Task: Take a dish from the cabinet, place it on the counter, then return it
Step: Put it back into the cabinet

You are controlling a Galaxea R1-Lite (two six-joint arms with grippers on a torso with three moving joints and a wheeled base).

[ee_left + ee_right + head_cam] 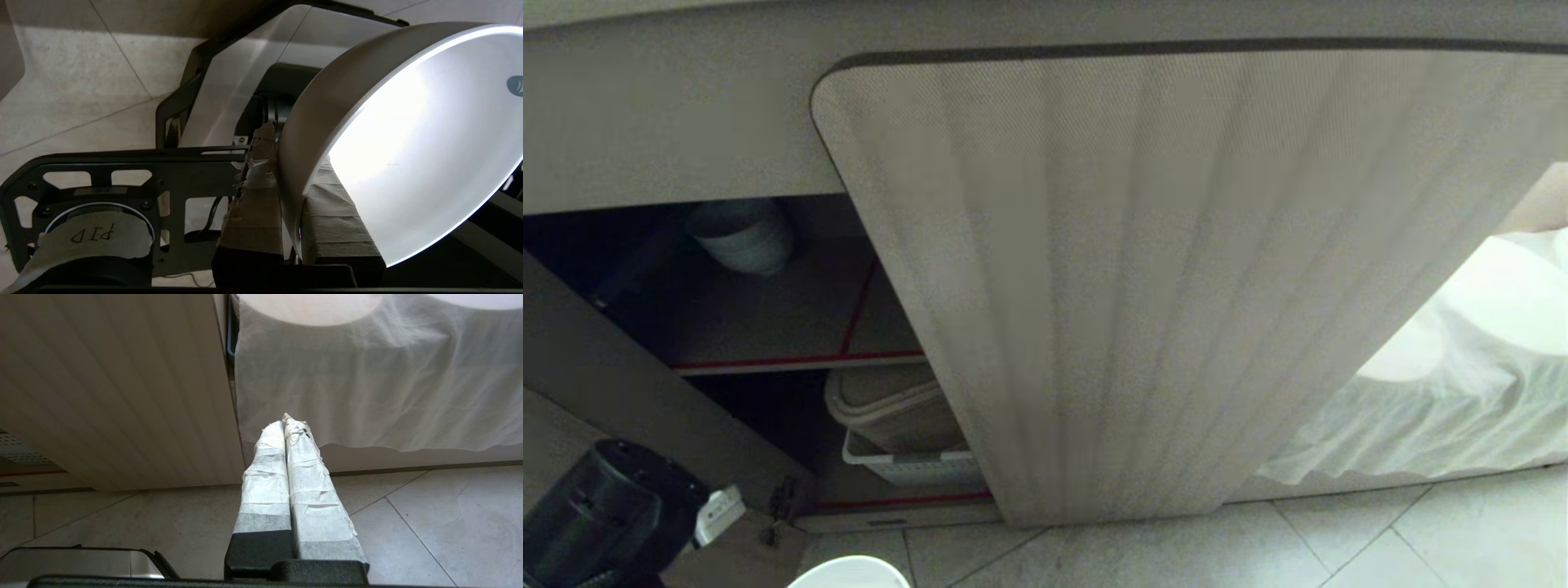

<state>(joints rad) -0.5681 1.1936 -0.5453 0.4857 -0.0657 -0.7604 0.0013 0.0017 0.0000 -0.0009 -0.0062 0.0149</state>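
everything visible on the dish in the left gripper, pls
The dish is a plain white, glossy, ceramic-looking round bowl, deep and rounded, tipped on edge in the left wrist view. The left gripper is shut on its rim, one taped finger outside the wall, the other inside. A small dark mark sits near one edge. In the head view only a sliver of rim shows, low, above the floor.

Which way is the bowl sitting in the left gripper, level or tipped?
Tipped. In the left wrist view the dish stands nearly on edge, its rim pinched between the left gripper's taped fingers, its inside facing sideways.
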